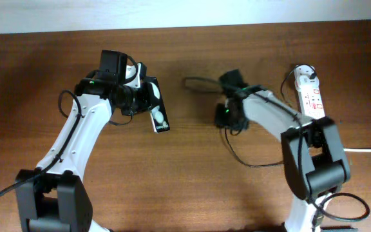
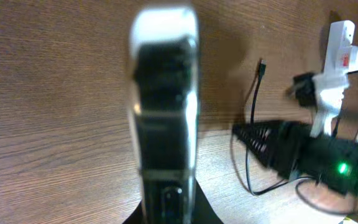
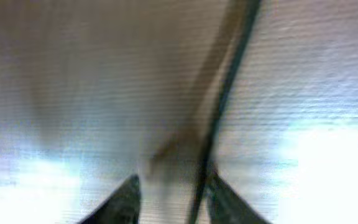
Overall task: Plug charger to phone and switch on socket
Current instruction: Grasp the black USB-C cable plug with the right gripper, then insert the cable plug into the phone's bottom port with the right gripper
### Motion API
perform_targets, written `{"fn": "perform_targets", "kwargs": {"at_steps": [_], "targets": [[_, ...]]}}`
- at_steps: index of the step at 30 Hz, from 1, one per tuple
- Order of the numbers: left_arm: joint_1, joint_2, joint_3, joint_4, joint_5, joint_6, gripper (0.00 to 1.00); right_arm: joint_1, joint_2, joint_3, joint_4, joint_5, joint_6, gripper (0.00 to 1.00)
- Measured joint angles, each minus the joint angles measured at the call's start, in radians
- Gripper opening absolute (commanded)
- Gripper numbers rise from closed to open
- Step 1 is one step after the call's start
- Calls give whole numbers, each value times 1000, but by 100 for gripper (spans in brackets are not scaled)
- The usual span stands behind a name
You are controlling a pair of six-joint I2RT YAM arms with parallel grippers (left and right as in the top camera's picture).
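My left gripper (image 1: 140, 96) is shut on the black glossy phone (image 1: 159, 115) and holds it by one end over the table. In the left wrist view the phone (image 2: 165, 93) fills the middle, blurred, between the jaws (image 2: 166, 208). The charger's thin black cable (image 1: 198, 82) runs from its tip at the table's middle toward my right gripper (image 1: 227, 119). In the right wrist view the cable (image 3: 225, 93) passes between the open fingers (image 3: 169, 199), close to the right one. The cable tip (image 2: 261, 65) lies free on the wood. The white socket strip (image 1: 312, 96) lies at the far right.
A thick white cord (image 1: 369, 151) leaves the right edge. The charger cable (image 1: 250, 164) loops on the wood below the right arm. The strip also shows in the left wrist view (image 2: 342, 46), behind the right arm (image 2: 316, 152).
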Motion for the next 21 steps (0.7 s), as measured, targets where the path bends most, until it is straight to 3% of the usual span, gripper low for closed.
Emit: {"fn": "perform_targets", "kwargs": {"at_steps": [4,7,12,14,16,19,21], "targets": [[0,0,0,-5,0,0,0,73,-6,-3,33,139,32,98],[0,0,0,-18,-1,0,0,47,6,-17,137,283,158,80],[0,0,0,-34,-3,0,0,43,16,-26,209,343,193,50],[0,0,0,-46,-3,0,0,43,19,-27,222,354,197,33],[0,0,0,-47,-3,0,0,43,21,-26,226,357,199,29],[0,0,0,-68,-3,0,0,43,21,-26,226,352,200,6],[0,0,0,-71,4,-4,0,43,21,-24,226,331,207,4]]}}
